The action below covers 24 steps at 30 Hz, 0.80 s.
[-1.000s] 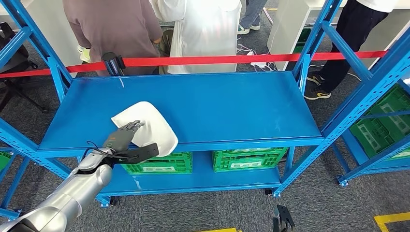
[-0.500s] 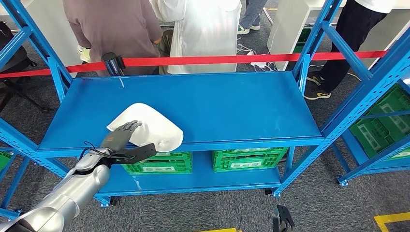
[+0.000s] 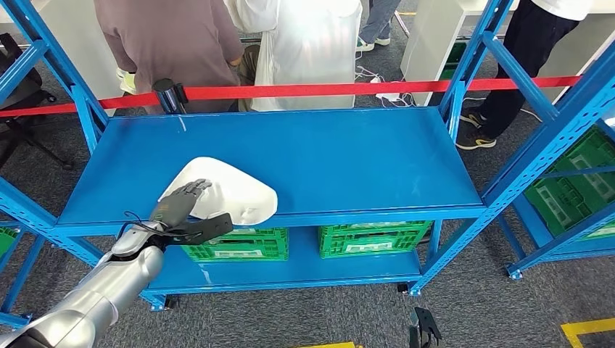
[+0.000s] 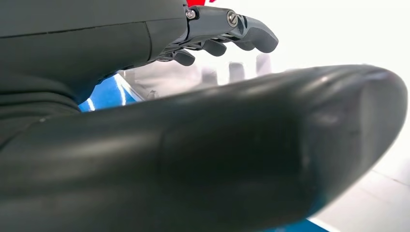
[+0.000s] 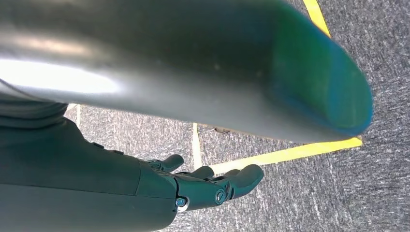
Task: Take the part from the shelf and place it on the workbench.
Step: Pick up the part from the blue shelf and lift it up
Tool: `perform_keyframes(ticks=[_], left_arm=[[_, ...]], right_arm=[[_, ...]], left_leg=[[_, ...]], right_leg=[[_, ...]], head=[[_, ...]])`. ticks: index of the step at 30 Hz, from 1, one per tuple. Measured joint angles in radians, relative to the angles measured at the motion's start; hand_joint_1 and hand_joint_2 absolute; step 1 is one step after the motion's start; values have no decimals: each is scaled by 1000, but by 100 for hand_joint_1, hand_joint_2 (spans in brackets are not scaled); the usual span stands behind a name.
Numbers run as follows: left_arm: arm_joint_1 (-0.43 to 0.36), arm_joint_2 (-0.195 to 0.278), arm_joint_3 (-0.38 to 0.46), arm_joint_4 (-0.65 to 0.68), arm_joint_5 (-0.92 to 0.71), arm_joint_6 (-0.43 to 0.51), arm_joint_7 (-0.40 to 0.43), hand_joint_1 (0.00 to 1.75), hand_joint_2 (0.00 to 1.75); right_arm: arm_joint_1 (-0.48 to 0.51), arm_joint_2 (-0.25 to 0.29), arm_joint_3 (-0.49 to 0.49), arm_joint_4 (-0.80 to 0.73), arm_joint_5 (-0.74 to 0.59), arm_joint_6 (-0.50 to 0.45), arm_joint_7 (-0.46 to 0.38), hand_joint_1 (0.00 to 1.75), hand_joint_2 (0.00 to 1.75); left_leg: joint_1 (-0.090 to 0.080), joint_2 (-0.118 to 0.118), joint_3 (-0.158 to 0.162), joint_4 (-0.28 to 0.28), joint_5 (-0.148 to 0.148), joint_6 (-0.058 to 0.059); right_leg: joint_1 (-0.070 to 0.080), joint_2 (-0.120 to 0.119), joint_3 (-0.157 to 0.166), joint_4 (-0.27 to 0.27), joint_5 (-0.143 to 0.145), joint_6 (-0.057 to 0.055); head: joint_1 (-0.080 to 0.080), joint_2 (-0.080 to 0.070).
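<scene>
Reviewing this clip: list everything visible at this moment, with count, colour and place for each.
part: one, white, at the front edge of the shelf's upper level, partly past the edge
shelf: one, blue metal, in front of the robot
crates: two, green, on the shelf's lower level
second rack: one, blue, at the right, green crates inside
barrier tape: one, red, stretched behind the shelf
people: several, standing behind the tape
floor: grey carpet with yellow lines
left hand: fingers and thumb open at the part, not gripping it
right hand: hanging over the floor, fingers slightly apart, holding nothing
</scene>
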Motion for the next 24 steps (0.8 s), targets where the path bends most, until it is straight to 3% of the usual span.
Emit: perform_keyframes(ticks=[11, 24], left_arm=[[-25, 4, -42, 0, -58, -43, -34, 0, 0], [-64, 17, -70, -8, -45, 7, -59, 0, 0]], right_arm=[[0, 0, -10, 0, -11, -5, 0, 0, 0], [5, -3, -26, 0, -14, 0, -12, 0, 0]], left_leg=[[0, 0, 0, 0, 0, 0], [0, 0, 0, 0, 0, 0]], right_leg=[[0, 0, 0, 0, 0, 0], [0, 0, 0, 0, 0, 0]], head=[[0, 0], [0, 0]])
